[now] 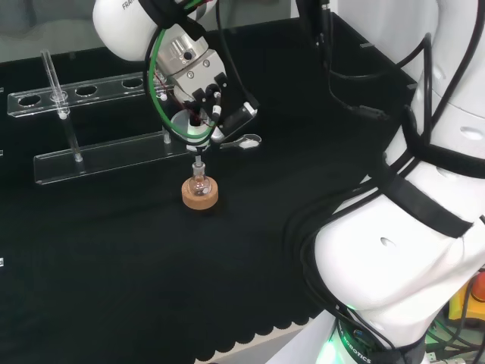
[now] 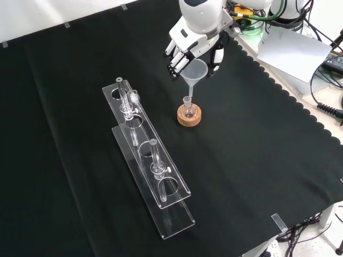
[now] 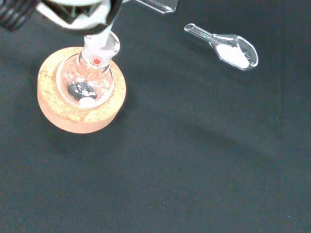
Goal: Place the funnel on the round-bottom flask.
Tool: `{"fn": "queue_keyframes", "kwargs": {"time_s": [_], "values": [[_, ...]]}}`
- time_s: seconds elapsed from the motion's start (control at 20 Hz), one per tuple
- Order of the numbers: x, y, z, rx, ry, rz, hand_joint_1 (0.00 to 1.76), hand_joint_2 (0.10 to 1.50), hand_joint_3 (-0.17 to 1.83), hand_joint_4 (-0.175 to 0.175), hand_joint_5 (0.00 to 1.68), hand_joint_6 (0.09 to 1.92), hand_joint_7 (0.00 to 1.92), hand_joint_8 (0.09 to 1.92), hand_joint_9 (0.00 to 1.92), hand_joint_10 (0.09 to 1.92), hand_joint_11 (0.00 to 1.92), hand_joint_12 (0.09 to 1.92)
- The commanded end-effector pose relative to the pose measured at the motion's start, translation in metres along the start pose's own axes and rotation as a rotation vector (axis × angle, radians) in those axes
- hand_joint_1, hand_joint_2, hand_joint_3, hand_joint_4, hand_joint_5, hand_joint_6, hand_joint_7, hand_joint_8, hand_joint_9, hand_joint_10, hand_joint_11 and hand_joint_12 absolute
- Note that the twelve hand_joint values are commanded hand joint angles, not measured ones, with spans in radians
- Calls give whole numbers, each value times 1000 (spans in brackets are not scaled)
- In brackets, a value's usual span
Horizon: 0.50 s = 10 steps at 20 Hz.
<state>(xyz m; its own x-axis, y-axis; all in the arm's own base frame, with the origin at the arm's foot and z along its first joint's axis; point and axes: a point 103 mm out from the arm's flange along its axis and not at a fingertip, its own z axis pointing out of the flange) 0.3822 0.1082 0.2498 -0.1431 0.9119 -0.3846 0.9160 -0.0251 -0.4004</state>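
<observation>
Black-cloth bench (image 2: pixel 257 160): cork ring (image 2: pixel 189 116), clear tube rack (image 2: pixel 153 171), glass scoop (image 3: pixel 228 44) with white powder.

Head, front and close wrist cameras all share the flask (image 2: pixel 187 110).

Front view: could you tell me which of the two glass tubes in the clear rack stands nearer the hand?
The tube at the rack's far end, higher in the front view; the other tube stands farther from the hand.
</observation>
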Motion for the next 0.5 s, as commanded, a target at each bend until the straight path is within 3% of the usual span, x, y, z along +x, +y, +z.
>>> {"fn": "queue_keyframes", "kwargs": {"time_s": [0.05, 0.5], "values": [[-2, 4, 1, -4, 5, -3, 977, 680, 700, -35, 774, 744, 710, 719, 1033, 475, 689, 1177], [1, 11, 1, 5, -6, -2, 975, 682, 703, -36, 775, 745, 711, 720, 1035, 475, 691, 1175]]}}
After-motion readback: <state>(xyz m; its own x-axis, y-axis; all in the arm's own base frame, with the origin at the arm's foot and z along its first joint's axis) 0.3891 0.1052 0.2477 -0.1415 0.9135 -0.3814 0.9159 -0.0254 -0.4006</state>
